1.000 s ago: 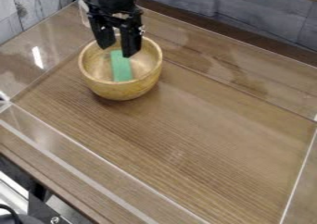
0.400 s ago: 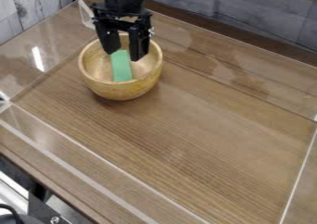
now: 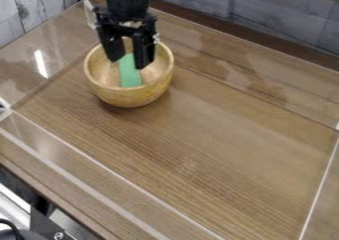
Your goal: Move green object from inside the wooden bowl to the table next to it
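No brand, label or readable writing is showing anywhere in the view.

Along the left edge a clear plastic wall (image 3: 40, 56) is standing at the border of the table (image 3: 225, 135), catching pale reflections. Low in the left corner, dark metal frame parts (image 3: 34, 224) are showing beyond the table's near edge; what they belong to is too cut off to tell.

Moving right, the wooden bowl (image 3: 99, 85) is sitting on the table in the upper left part of the view, upright, its thick tan rim facing the camera. Inside it the green object (image 3: 129, 75) is lying against the pale inner surface, its long side running from the bowl's far wall down toward the bottom, so that it is leaning rather than lying flat.

The black jaws (image 3: 127, 56) are hanging straight down over the bowl and are standing spread wide, grasping nothing. Their two fingers are reaching below the rim at the far side, one finger (image 3: 113, 48) to the left and the other to the right of the green object's upper end. The green strip is showing between them; whether either finger is touching it cannot be made out.

To the right, the brown wood-grain table is stretching away, glossy, with another clear plastic wall (image 3: 322, 184) rising at its right edge.
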Tool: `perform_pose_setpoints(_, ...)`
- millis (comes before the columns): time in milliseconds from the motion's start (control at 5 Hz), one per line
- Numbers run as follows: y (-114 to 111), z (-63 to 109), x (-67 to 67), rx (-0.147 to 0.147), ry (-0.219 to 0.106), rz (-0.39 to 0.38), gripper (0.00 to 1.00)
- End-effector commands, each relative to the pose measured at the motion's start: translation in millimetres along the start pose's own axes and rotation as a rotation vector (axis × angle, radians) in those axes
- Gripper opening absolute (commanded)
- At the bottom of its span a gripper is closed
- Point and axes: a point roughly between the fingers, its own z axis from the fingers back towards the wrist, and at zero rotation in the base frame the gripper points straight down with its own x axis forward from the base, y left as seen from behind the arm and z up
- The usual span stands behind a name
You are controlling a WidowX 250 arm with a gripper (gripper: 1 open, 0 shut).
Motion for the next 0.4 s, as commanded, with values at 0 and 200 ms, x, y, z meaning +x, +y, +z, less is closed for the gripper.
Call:
perform_pose_setpoints(0, 8.7, 4.1, -1.8, 0.004, -0.039, 0.016, 1.00)
perform_pose_setpoints(200, 11.8, 4.6, -2.9, -0.005, -0.042, 0.000, 1.00)
